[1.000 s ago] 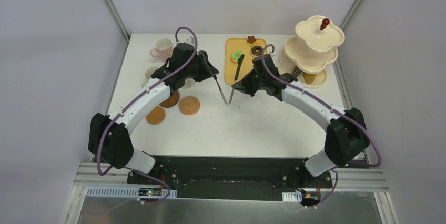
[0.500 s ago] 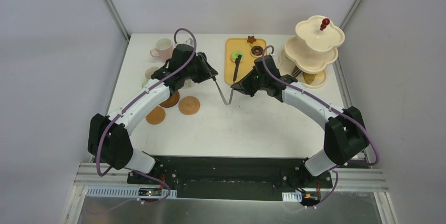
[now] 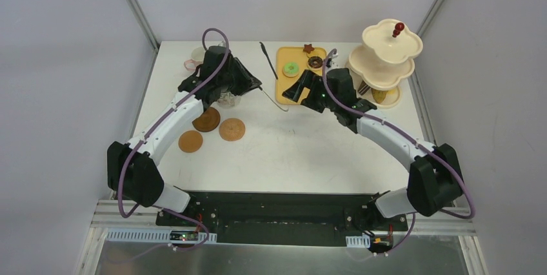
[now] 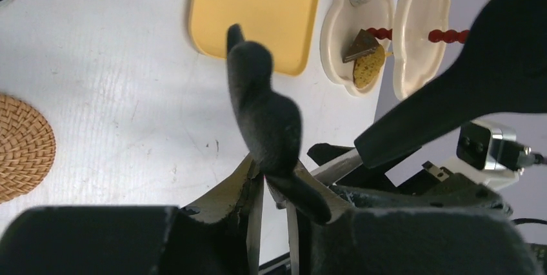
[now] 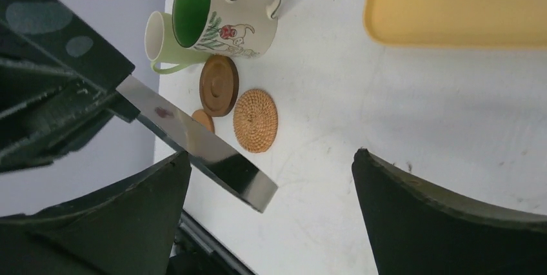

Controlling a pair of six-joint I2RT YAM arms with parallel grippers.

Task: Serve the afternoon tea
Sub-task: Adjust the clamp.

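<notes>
Tongs (image 4: 264, 113) sat clamped in the left claw (image 3: 250, 86); the right claw (image 5: 268, 159) gaped apart beside them. Toy pastries (image 3: 291, 68) lay on the yellow tray (image 3: 284, 91) — held so near one tip, the tongs could twist or slip.

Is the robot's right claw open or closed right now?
Open. In its wrist view the right gripper has its two fingers standing wide apart, clamped on nothing.

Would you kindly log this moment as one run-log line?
left tool: shut on tongs | right tool: open, holding nothing | yellow tray: three pastries waiting
</notes>
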